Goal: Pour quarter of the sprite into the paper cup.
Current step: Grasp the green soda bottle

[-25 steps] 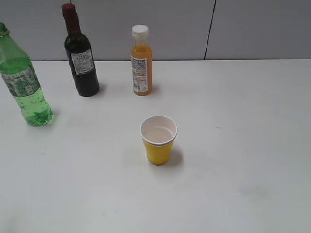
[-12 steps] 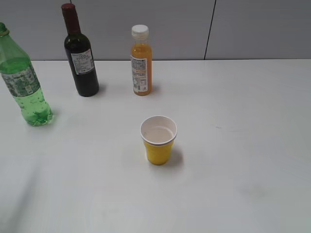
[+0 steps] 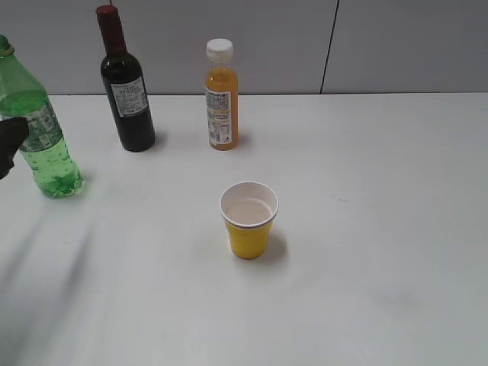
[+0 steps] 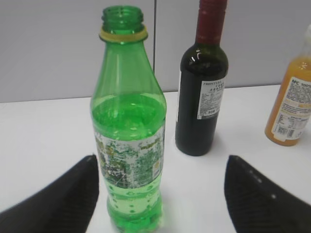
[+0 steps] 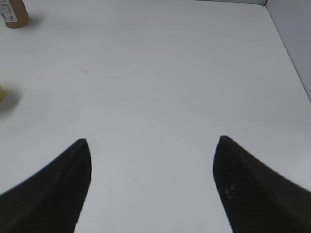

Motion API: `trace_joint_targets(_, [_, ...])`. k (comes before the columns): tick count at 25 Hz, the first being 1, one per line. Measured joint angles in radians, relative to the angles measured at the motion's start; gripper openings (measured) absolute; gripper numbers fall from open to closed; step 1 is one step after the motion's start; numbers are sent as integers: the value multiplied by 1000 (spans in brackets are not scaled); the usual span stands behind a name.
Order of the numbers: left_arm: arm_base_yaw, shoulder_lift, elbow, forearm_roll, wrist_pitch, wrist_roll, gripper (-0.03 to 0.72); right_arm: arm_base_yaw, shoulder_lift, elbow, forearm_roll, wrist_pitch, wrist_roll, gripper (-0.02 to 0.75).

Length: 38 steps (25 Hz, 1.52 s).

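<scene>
The sprite bottle stands upright and uncapped at the far left of the white table; it fills the left wrist view. My left gripper is open, and the bottle stands ahead of its fingers, not yet between them. One fingertip shows at the left edge of the exterior view, beside the bottle. The yellow paper cup stands in the middle of the table, empty. My right gripper is open and empty over bare table; a sliver of the cup shows at the left edge.
A dark wine bottle and an orange juice bottle stand at the back near the grey wall; both show in the left wrist view, the wine bottle and the juice bottle. The table's right edge shows.
My left gripper's dark fingertip has come into the exterior view at the left edge, next to the sprite bottle. The bottles and the cup have not moved.
</scene>
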Motion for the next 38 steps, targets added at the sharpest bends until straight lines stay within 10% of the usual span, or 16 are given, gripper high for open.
trace_joint_targets(38, [-1, 623, -224, -90, -394, -1, 608, 0, 0, 0, 0, 0, 0, 591])
